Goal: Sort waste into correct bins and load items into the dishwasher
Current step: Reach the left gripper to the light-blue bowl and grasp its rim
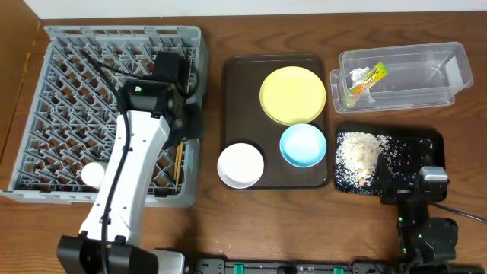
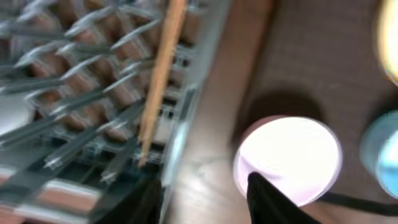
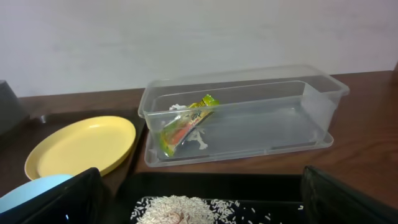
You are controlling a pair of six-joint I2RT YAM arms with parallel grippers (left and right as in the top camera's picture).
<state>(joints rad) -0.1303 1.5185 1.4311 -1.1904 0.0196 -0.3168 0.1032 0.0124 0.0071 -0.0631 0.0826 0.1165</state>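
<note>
A dark brown serving tray (image 1: 242,99) sits on wooden table (image 1: 304,228).

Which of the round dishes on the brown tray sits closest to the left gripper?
The round white bowl, at the brown tray's front-left corner; the light blue bowl and yellow plate lie farther right.

The overhead camera looked straight down on my whole surface (image 1: 213,30). My left wrist view hung close and blurred over the rack (image 2: 74,93) and white bowl (image 2: 289,158). My right wrist view faced low across the tub (image 3: 311,99) and yellow plate (image 3: 81,146), both shared with the overhead view.
</note>
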